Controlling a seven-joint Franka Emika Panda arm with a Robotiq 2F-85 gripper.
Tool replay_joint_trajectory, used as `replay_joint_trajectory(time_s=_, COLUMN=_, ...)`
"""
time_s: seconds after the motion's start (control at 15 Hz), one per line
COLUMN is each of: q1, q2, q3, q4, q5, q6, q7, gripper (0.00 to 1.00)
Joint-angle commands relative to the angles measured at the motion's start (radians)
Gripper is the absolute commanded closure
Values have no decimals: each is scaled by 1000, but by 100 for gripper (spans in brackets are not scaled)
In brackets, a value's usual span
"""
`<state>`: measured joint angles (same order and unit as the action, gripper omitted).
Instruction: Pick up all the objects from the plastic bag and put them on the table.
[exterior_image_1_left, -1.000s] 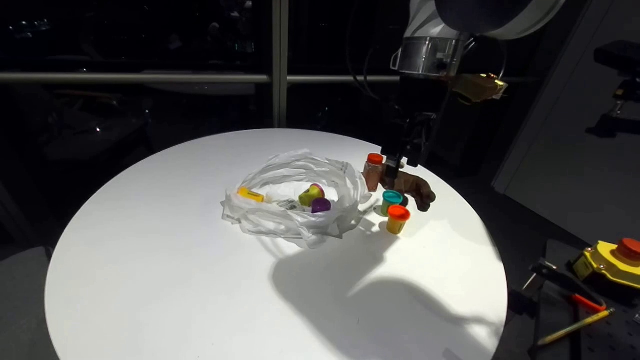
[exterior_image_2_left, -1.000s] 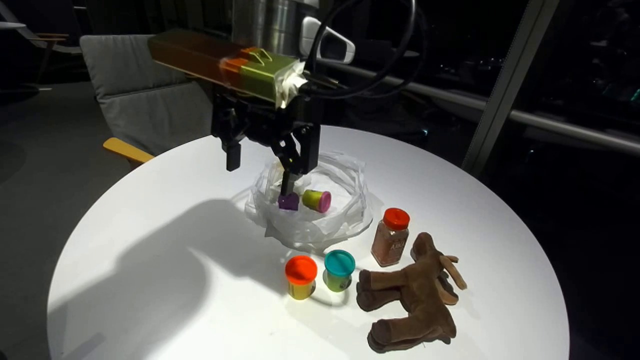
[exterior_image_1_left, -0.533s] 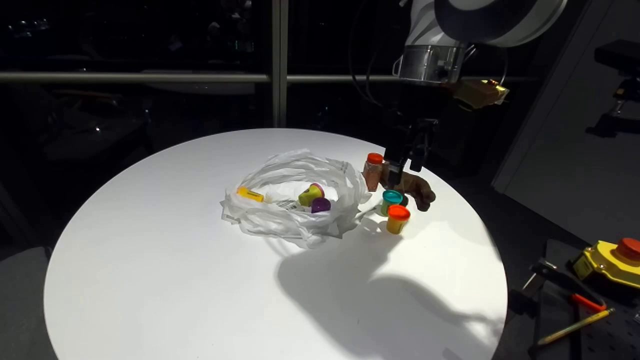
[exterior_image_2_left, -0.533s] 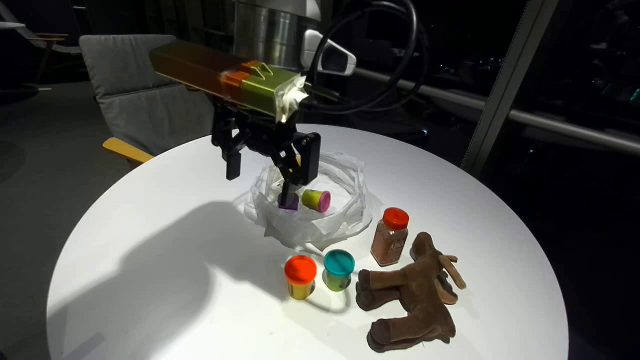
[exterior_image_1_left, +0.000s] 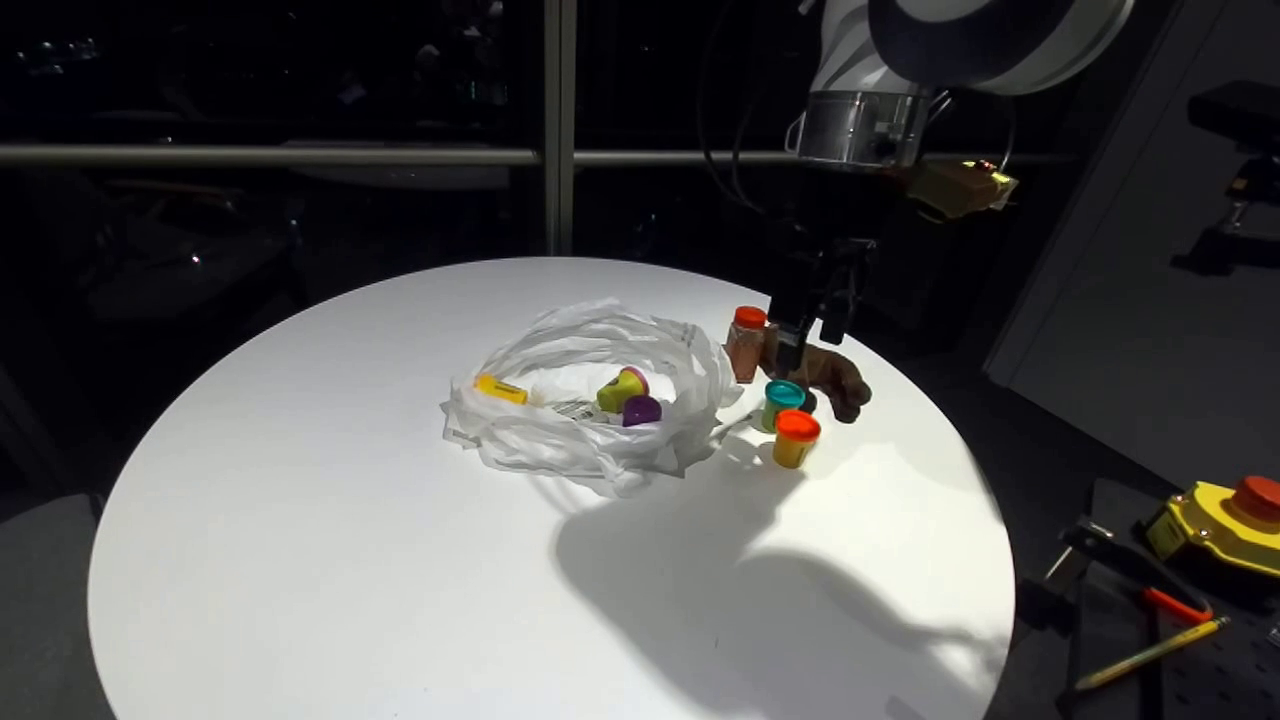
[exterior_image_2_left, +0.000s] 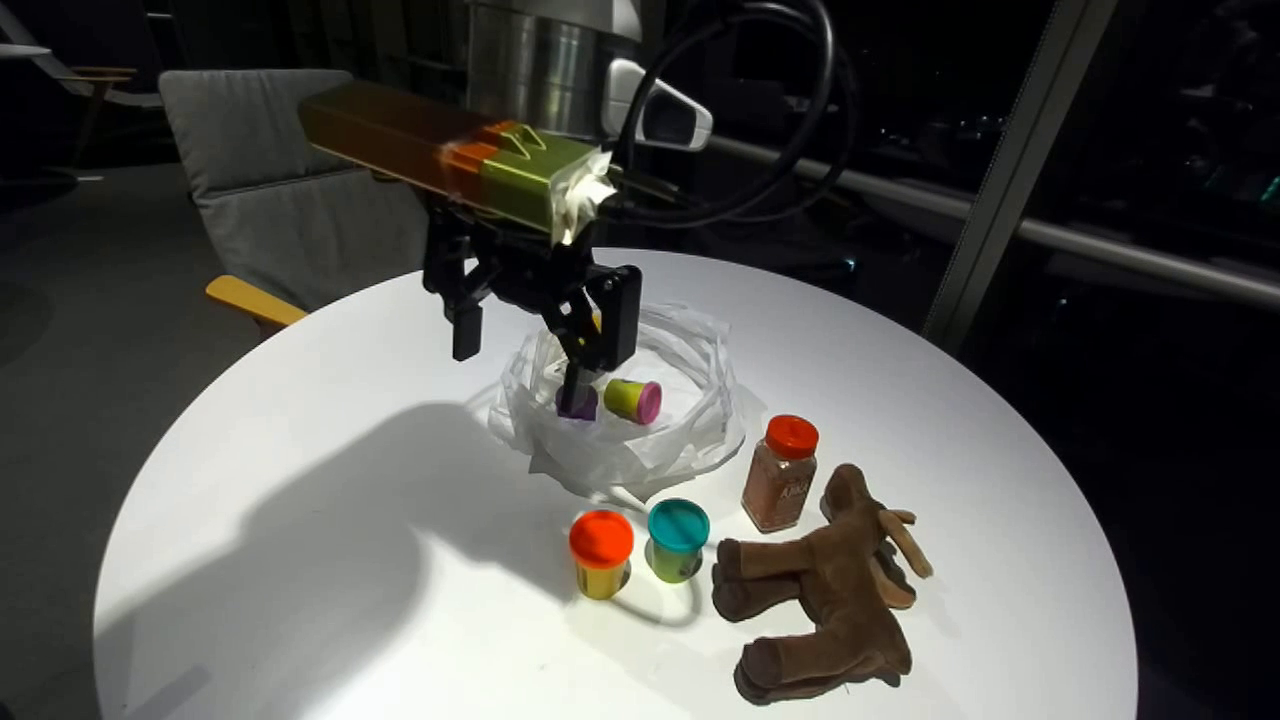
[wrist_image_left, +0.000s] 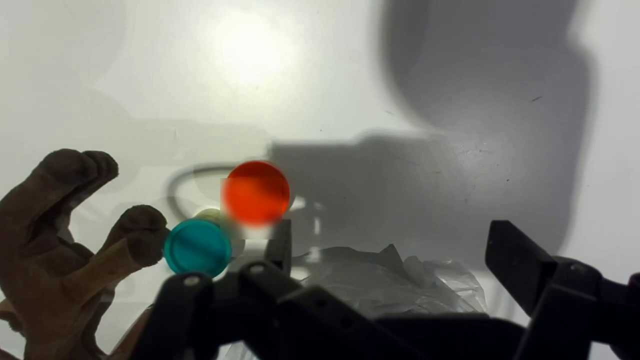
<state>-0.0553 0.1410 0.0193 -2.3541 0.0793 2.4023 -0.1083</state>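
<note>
Plastic bag (exterior_image_2_left: 640, 462) on table (exterior_image_2_left: 1000, 500): purple tub (exterior_image_1_left: 641, 410), lime tub (exterior_image_1_left: 618, 393), yellow piece (exterior_image_1_left: 501, 389) left! Jar (exterior_image_2_left: 778, 487), toy (exterior_image_2_left: 848, 585), teal-lidded tub (exterior_image_2_left: 678, 537), red-lidded tub (exterior_image_2_left: 601, 552), at the bag's four-to-six o'clock in an exterior view, look done. Gripper (exterior_image_2_left: 521, 368) spread, empty!

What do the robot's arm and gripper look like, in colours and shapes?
The arm is mostly white and rounded, with a silver metal collar. Below sits a box, part olive green, part orange-brown; black cables loop beside it. The gripper is black, with two jointed, blocky-tipped fingers.
</note>
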Motion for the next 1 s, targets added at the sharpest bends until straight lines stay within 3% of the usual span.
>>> replay_joint_trajectory(time_s=0.0, q1=28, q2=56, q3=1, q4=58, q5=11, q6=-10, q7=70, gripper=0)
replay_joint_trajectory(time_s=0.27, q1=81, q2=189, q3=8, q4=179, q5=4, q6=2, q7=248, gripper=0)
replay_joint_trajectory(time_s=0.53, q1=137, q2=297, q3=-20, q4=275, q5=5, q6=141, q7=457, gripper=0)
replay_joint_trajectory(time_s=0.73, q1=194, q2=375, q3=-80, q4=340, q5=-24, q6=220, q7=618, gripper=0)
replay_joint_trajectory(time_s=0.93, q1=246, q2=445, q3=-150, q4=405, q5=-35, q6=224, q7=752, gripper=0)
